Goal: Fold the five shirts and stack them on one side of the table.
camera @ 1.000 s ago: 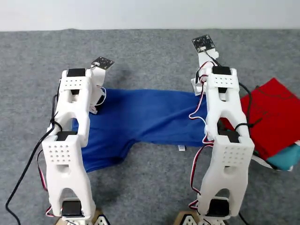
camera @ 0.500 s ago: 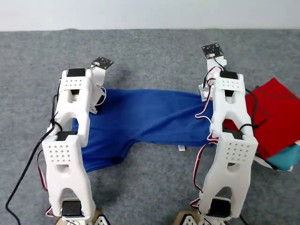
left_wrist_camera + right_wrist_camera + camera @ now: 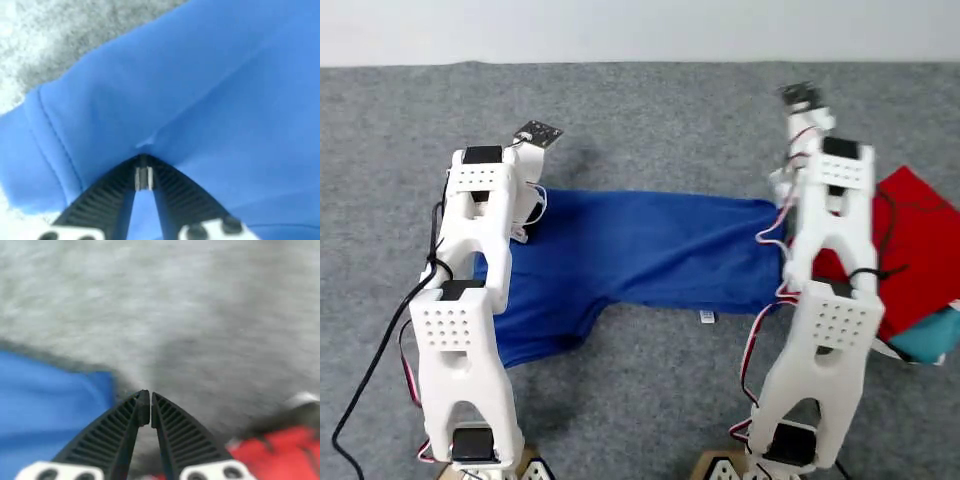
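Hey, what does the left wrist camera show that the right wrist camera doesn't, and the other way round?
Left wrist, not right wrist: the left gripper shut on a pinch of the blue shirt, with a stitched hem running beside it.
Right wrist, not left wrist: the right gripper shut, close to the blue shirt's corner, and the red shirt.
Both: the blue shirt and the grey table.

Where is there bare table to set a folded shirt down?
Free: the table beyond the blue shirt, and the near strip before it. Crowded: the right edge, where a red shirt and a teal shirt lie piled.
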You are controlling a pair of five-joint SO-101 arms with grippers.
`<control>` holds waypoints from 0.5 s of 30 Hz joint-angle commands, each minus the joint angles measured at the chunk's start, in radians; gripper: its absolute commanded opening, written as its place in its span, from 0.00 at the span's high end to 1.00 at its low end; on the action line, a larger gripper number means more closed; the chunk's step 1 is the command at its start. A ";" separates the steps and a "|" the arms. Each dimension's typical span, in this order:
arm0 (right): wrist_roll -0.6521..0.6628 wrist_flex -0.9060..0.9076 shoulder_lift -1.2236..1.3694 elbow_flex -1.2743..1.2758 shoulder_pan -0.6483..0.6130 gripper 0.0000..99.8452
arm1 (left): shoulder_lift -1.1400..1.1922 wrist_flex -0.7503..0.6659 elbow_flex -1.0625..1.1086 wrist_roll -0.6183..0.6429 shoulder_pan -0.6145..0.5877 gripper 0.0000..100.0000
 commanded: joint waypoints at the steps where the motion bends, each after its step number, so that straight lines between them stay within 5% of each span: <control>1: 0.009 0.079 -0.021 -0.124 0.022 0.99 | 0.002 -0.003 -0.018 0.014 0.002 0.99; 15: 0.005 0.185 0.002 -0.164 -0.173 0.90 | 0.002 -0.003 -0.018 0.014 0.002 0.99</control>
